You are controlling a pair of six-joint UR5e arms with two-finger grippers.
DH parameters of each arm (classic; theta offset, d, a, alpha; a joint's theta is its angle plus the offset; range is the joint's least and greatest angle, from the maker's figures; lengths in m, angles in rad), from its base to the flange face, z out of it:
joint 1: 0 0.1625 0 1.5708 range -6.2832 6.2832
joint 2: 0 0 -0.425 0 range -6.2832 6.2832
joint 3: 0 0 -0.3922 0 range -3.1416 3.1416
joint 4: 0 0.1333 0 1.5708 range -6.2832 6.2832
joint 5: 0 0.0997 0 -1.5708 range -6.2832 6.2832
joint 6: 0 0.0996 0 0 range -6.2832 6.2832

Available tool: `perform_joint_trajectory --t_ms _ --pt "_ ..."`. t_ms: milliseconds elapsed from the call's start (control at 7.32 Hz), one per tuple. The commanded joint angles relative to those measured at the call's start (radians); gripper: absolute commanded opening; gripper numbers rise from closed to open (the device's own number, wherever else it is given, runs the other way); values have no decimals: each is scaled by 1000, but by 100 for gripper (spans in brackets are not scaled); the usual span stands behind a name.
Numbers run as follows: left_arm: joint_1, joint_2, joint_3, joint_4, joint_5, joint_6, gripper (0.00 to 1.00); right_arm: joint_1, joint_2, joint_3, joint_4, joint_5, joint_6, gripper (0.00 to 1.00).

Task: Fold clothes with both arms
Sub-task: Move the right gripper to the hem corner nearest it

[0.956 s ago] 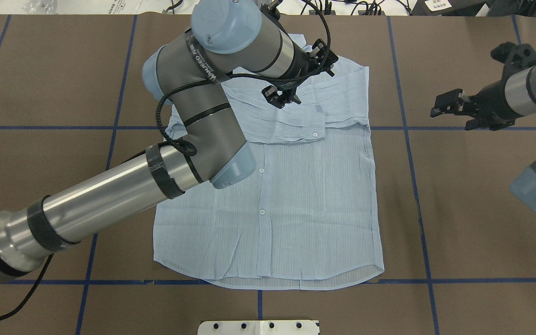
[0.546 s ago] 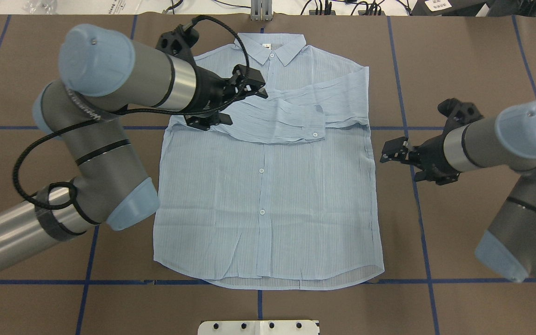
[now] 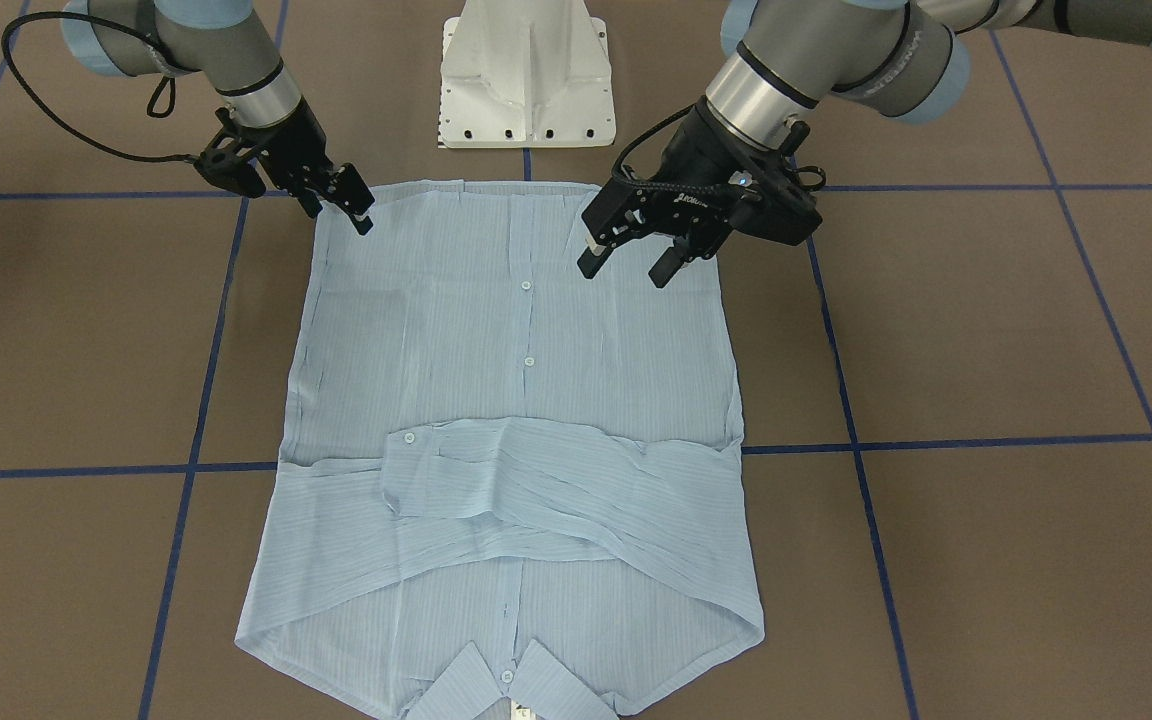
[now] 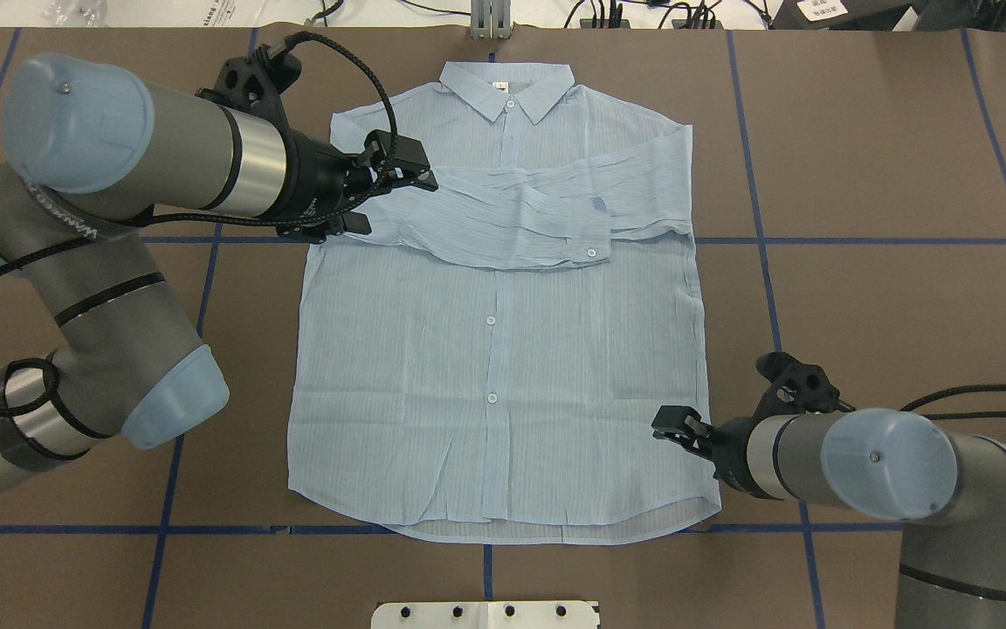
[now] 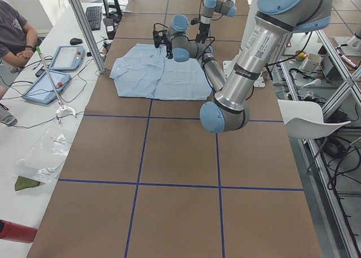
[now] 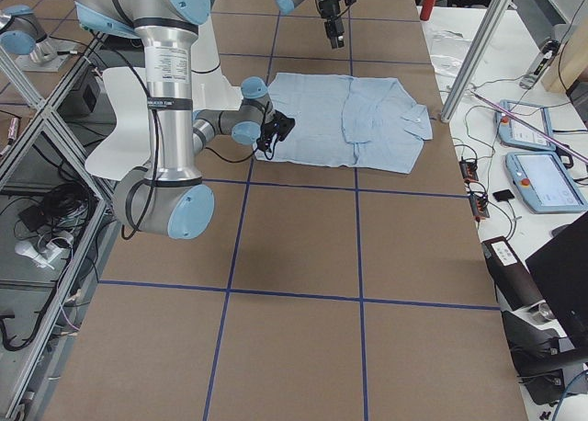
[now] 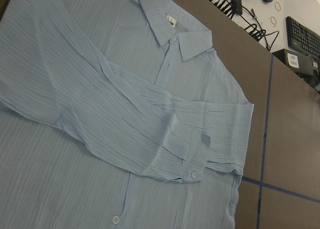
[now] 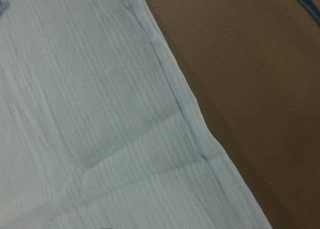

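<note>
Shirt (image 4: 503, 367) lay flat on the counter (image 4: 861, 175), left claw (image 3: 622, 275) and right claw (image 3: 340, 219) over it, both parted, empty.

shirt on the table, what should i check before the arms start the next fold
1. Sleeves folded across the shirt front: ok, both lie crossed below the collar.
2. Left hand empty: ok, open above the cloth, holding nothing.
3. Right hand gripping the hem: not ok, it is open and the hem lies flat.
4. Front smooth: not ok, light creases show near the hem.
5. Hem lined up with the blue tape line: ok, it runs along it.
</note>
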Motion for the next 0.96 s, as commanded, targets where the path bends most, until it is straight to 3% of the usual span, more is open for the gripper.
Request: perform_joint_trajectory --t_ms 0,546,820 --pt "0 14 -8 13 8 0 99 -60 -59 4 0 -47 49 94" --pt "1 34 -15 11 47 0 99 -93 -62 -2 -2 -46 60 81" --pt "0 34 -15 11 47 0 99 -103 -62 -3 -2 -47 78 52"
